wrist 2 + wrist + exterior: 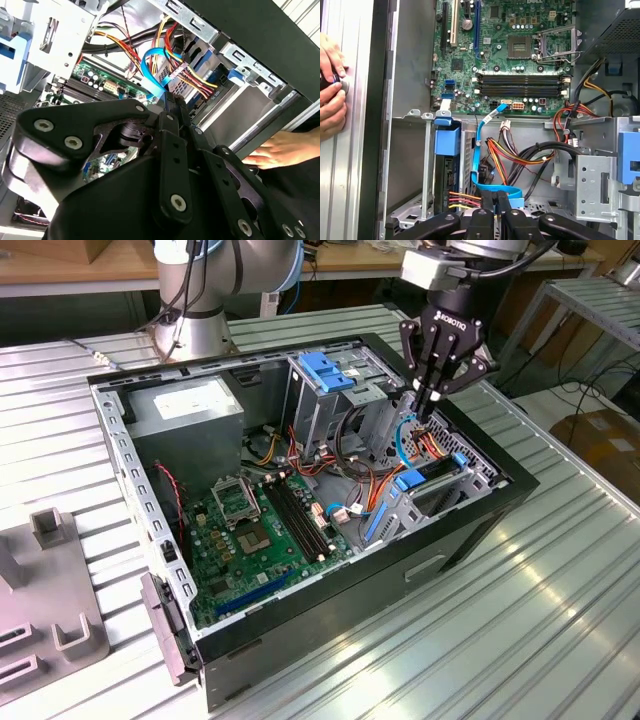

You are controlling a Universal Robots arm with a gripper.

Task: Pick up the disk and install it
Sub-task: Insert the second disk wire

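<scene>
I see the disk [446,172] edge-on, blue carrier frame, seated in its bay; gripper [432,405] jaws together at the cables [425,440].

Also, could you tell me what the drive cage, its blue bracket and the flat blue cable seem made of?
The drive cage looks like bare sheet metal: dull grey, punched holes, folded edges. The blue bracket seems moulded plastic, evenly coloured with a soft sheen. The flat blue cable is probably plastic-sheathed ribbon; it bends in smooth loops.
</scene>
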